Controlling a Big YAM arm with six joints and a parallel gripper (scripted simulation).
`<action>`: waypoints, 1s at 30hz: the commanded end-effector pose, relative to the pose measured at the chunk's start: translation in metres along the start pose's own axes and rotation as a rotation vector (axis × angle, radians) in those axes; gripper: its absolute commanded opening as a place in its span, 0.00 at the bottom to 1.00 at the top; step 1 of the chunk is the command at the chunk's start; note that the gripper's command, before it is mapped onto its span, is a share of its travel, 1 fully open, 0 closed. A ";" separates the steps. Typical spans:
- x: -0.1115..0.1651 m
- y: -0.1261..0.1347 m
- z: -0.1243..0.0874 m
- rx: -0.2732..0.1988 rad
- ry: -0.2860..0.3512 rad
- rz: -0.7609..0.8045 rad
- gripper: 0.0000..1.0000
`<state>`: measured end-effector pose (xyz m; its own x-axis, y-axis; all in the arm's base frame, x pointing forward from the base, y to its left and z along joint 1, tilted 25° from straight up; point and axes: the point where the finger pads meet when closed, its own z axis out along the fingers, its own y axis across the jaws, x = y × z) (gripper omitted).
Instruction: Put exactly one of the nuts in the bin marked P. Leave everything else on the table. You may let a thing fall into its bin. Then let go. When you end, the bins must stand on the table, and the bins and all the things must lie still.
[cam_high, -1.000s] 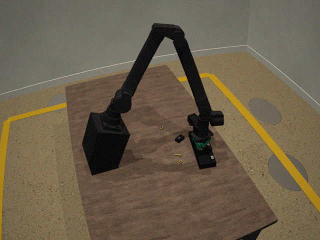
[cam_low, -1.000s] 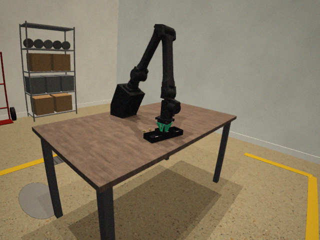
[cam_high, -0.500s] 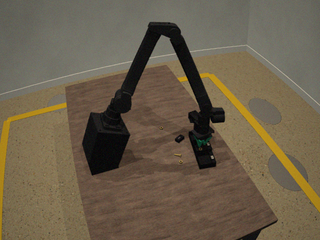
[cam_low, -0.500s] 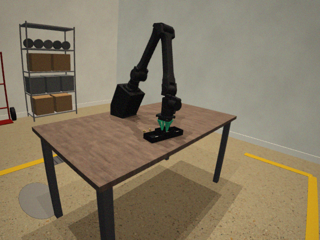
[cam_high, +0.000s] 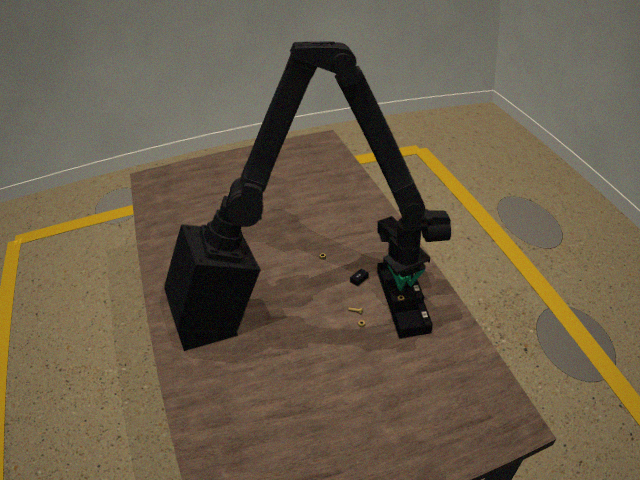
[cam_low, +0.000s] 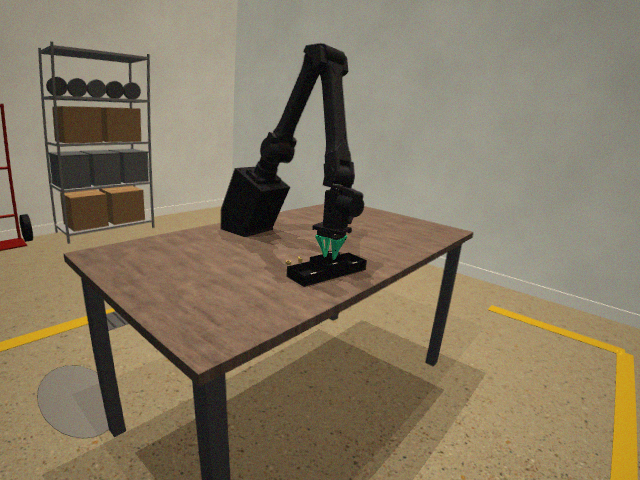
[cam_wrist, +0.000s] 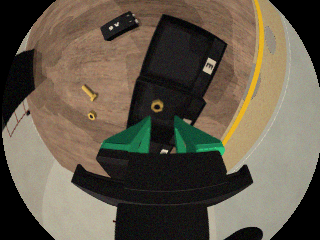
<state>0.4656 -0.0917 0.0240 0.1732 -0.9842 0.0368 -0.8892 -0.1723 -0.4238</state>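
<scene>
On the right part of the wooden table (cam_high: 310, 413), hangs nose-down over a row of black bins (cam_high: 413, 330): the gripper (cam_high: 408, 283) on its black arm (cam_high: 372, 129). Stands part-way open, green fingers apart with a narrow gap between them. Grips nothing. Hovers just above the bins' rims in the exterior view, over the middle of the row.

Inside the middle compartment, just ahead of the fingertips in the wrist view, lies one brass nut (cam_wrist: 158, 106), flat on the black floor, apart from both fingers. Bears a small white label on the rim of each bin; too small to read, so cannot tell which compartment is P.

Beside the bins on the bare wood, lies a second nut (cam_high: 361, 323), with a brass bolt (cam_high: 355, 310) just beyond it. Farther toward the arm's base (cam_high: 186, 315), a small black block (cam_high: 359, 277), and well apart from all of these a third nut (cam_high: 322, 255).

Off the table, against the back wall in the exterior view, a metal shelf rack (cam_low: 148, 139) with boxes.
</scene>
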 end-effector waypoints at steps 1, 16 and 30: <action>0.002 0.006 0.004 -0.003 -0.001 -0.007 0.30; 0.002 0.008 0.004 -0.001 0.000 -0.007 0.30; -0.006 0.011 -0.015 -0.019 -0.013 -0.015 0.30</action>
<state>0.4536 -0.0932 0.0428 0.1709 -0.9845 0.0389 -0.8872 -0.1709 -0.4287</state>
